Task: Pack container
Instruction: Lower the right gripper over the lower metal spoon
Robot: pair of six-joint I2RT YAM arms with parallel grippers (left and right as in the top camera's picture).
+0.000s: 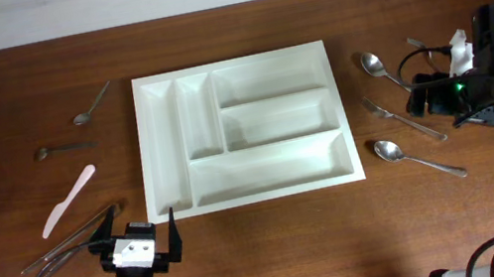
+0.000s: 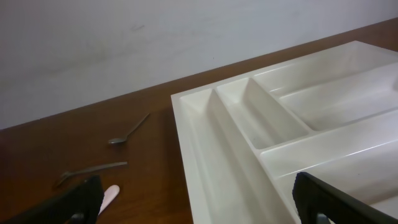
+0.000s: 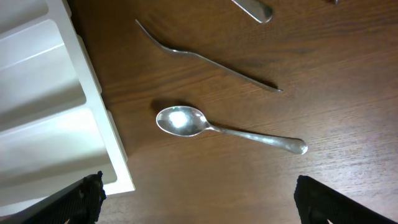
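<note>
The white five-compartment container [image 1: 236, 62] lies in the middle of the table with nothing in it. My left gripper [image 1: 139, 239] is open at its near left corner, and the tray's long narrow compartments [image 2: 208, 149] fill the left wrist view between the jaws [image 2: 199, 214]. My right gripper [image 1: 441, 98] is open and empty, held above the cutlery to the right of the tray. Between its jaws [image 3: 199, 211] is bare wood. A metal spoon [image 3: 180, 121] and a fork [image 3: 205, 59] lie beyond them, beside the tray's right rim [image 3: 93, 93].
Left of the tray lie a spoon [image 1: 90, 104], a small spoon [image 1: 62, 147], a white plastic knife [image 1: 68, 201] and several long metal pieces [image 1: 73, 240]. On the right lie another spoon [image 1: 376, 65], the fork [image 1: 405, 119], the lower spoon [image 1: 416, 155] and a white crumpled item [image 1: 458, 48].
</note>
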